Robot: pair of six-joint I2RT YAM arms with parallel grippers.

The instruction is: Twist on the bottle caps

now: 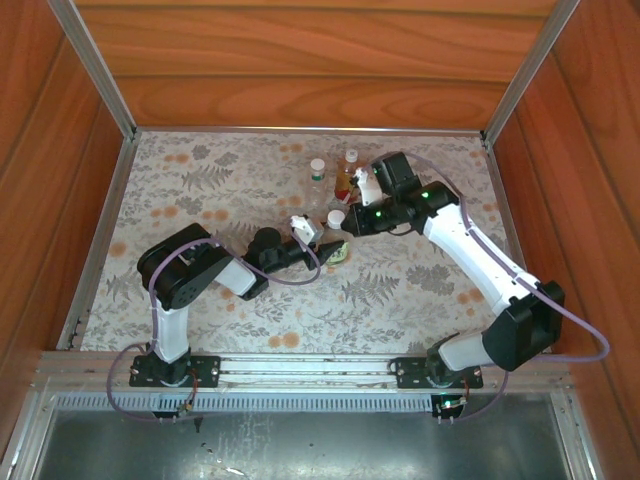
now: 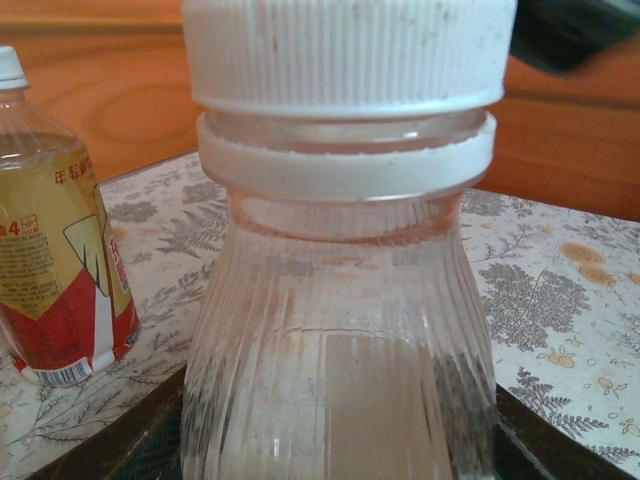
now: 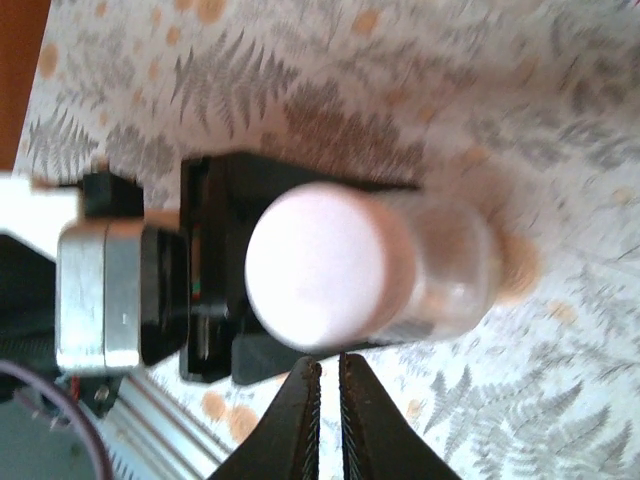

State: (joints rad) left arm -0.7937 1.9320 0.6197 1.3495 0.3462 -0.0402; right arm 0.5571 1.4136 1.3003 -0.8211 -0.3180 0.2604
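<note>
A clear ribbed bottle (image 2: 340,330) stands upright at the mat's middle with a white cap (image 2: 345,50) on its neck. My left gripper (image 2: 340,445) is shut on its body, dark fingers (image 2: 120,445) on both sides. From above, that cap (image 3: 320,265) sits just beyond my right gripper (image 3: 330,360), whose jaws are nearly together with nothing between them. In the top view, my left gripper (image 1: 328,245) and right gripper (image 1: 350,228) meet at this bottle (image 1: 336,222). Behind stand a capped amber bottle (image 1: 347,175) with a red-orange label (image 2: 55,300) and a capped green-labelled bottle (image 1: 318,178).
The floral mat (image 1: 200,180) covers the table, with wooden walls (image 1: 300,60) behind and at both sides. A metal rail (image 1: 300,365) runs along the near edge by the arm bases. The two rear bottles stand close behind the held one.
</note>
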